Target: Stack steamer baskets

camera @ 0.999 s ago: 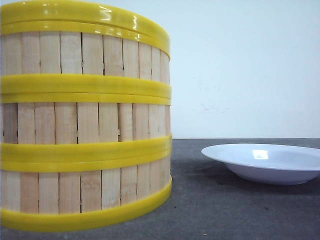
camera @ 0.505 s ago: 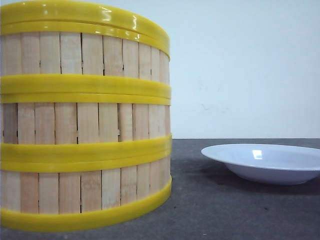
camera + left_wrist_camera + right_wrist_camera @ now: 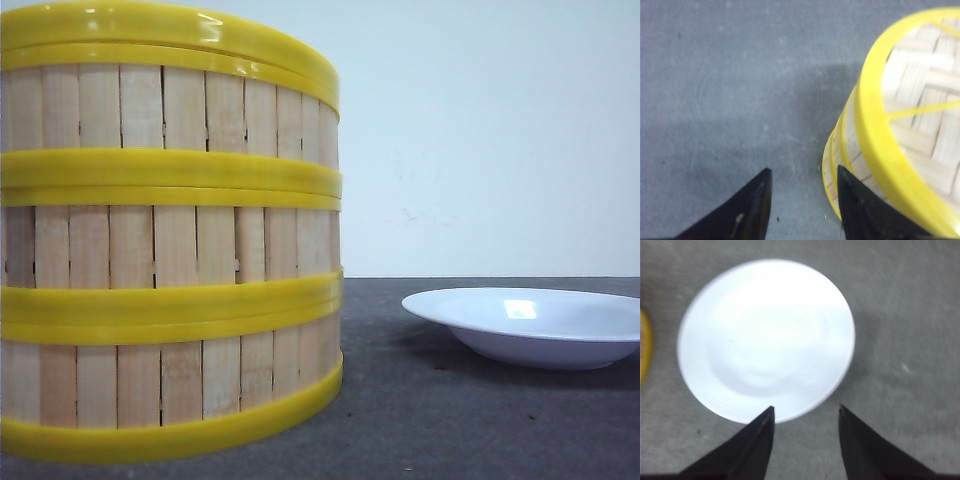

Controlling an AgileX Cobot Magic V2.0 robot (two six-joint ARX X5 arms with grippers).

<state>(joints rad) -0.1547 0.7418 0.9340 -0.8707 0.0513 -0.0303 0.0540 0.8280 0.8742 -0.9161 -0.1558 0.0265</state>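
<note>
Three steamer baskets stand stacked in one column at the left of the front view: the top one (image 3: 170, 105), the middle one (image 3: 170, 245) and the bottom one (image 3: 170, 380), all with pale slat walls and yellow rims. In the left wrist view the stack (image 3: 875, 130) shows from above, with its woven floor inside the top rim. My left gripper (image 3: 804, 172) hangs open above the mat just beside the stack, one fingertip (image 3: 850, 195) over its outer wall, nothing held. My right gripper (image 3: 806, 410) is open and empty above the near edge of the white dish (image 3: 765, 337). Neither gripper shows in the front view.
The white shallow dish (image 3: 530, 325) rests on the dark grey mat (image 3: 450, 420) to the right of the stack, with a gap between them. A sliver of yellow basket rim (image 3: 644, 347) shows at the edge of the right wrist view. A pale wall stands behind.
</note>
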